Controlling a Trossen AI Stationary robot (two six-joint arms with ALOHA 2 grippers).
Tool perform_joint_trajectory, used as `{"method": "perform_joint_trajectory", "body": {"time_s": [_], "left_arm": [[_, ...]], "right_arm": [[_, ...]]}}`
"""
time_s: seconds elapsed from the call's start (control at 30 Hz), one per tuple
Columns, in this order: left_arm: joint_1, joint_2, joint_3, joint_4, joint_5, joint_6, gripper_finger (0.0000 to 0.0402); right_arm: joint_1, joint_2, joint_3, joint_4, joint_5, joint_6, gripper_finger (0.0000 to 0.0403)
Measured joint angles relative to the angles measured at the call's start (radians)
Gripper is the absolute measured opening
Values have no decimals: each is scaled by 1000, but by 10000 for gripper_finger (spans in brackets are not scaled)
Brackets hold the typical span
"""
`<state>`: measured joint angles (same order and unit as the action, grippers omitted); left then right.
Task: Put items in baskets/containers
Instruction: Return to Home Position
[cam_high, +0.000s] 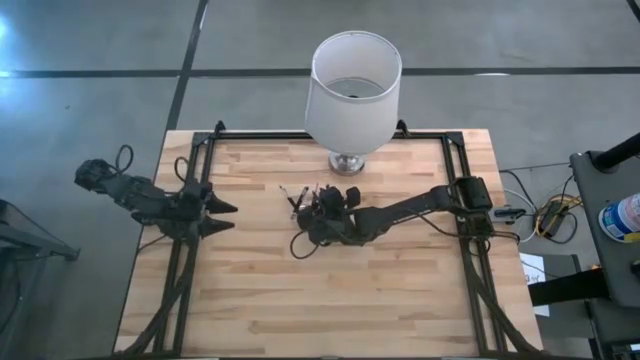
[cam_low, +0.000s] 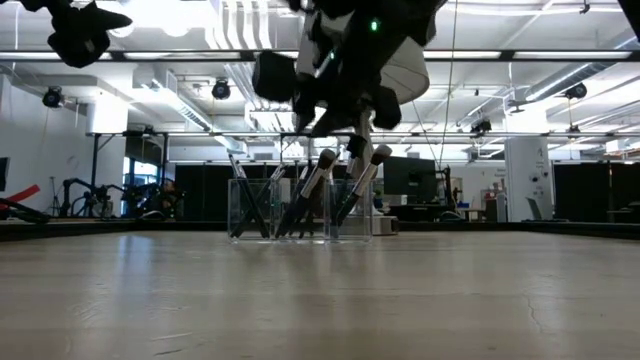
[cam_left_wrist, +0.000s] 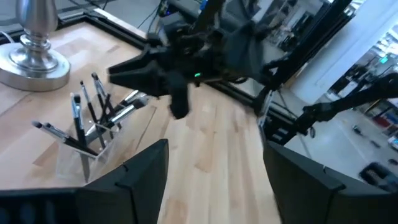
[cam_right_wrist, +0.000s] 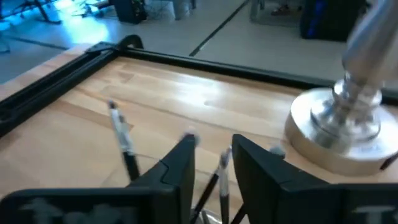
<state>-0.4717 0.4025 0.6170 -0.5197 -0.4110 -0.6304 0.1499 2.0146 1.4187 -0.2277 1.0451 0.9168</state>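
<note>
Left claw (cam_high: 232, 218) is parked at the 9 o'clock edge of the worktop (cam_high: 400, 290), fingers spread wide and empty. That arm waits.

Moving right, the clear organizer (cam_low: 236, 212) sits just toward 12 o'clock from worktop centre. The brushes (cam_low: 318, 185) stand in it, leaning at mixed angles. I see no loose brush on the wood in the high view, so I judge loading done and the step in hand is the retreat to home.

Right claw (cam_right_wrist: 214, 152) hangs directly over the organizer. Its arm is stretched in from 3 o'clock, low and nearly flat, wrist pitched down. Fingers are parted a little. A brush handle shows in the gap but below them, and nothing is clamped that I can make out.

Next move calls for a straight lift first to get above the handle tips, then a pull back toward 3 o'clock. Going sideways early could snag a brush or tip the light organizer.

The lamp (cam_high: 352, 85) stands near, at 12 o'clock of the organizer, so I'd keep the elbow off it.
</note>
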Motion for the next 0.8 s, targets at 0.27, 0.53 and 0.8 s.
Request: {"method": "perform_joint_trajectory", "body": {"time_s": [0.27,0.53,0.8], "left_arm": [[0,-47,0,-2,9,-101,255],[0,-64,0,62,60,-18,255],[-1,-67,-3,138,170,79,255]], "right_arm": [[26,-17,106,-1,0,-108,132],[76,-24,283,-1,-31,-146,128],[75,-25,394,25,-578,-408,120]]}}
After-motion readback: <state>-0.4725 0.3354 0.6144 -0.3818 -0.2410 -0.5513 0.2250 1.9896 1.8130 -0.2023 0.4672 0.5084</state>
